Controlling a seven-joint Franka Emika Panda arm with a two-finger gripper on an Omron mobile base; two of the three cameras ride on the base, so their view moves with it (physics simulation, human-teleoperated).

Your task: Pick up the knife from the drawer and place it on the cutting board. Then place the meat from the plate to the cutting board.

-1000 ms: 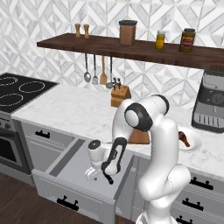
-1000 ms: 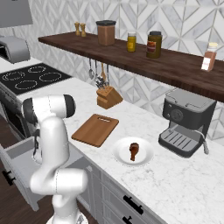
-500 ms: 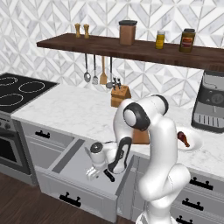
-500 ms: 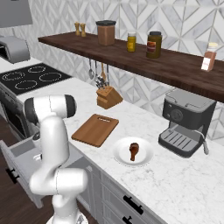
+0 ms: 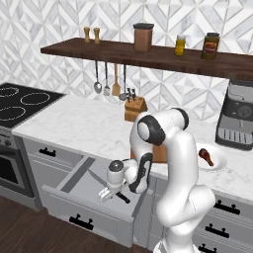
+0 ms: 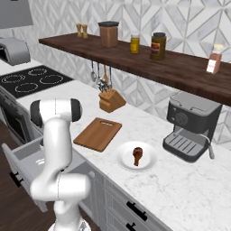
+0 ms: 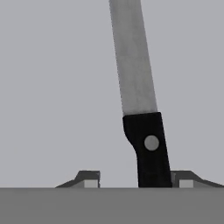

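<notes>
The jaws stand open in the hand view, one dark tip on each side of the knife (image 7: 144,131), with the black handle nearer the right tip and nothing yet clamped. The gripper (image 5: 109,191) hangs low inside the open drawer (image 5: 89,183), where the knife lies flat on the smooth grey floor.

The knife looks light and stiff: a narrow, matte silver blade running away from the hand and a slab-sided black handle with a round rivet. The handle is the place to take hold, across its flat sides near the rivet; the blade is thin and slick and would likely slip or twist. Lying flat on a hard floor, it offers little height for the tips to grip.

On the marbled tabletop (image 6: 180,185) the brown wooden cutting board (image 6: 98,133) lies bare, and just beside it the glossy white plate (image 6: 122,158) carries the small reddish-brown drumstick of meat (image 6: 137,155).
</notes>
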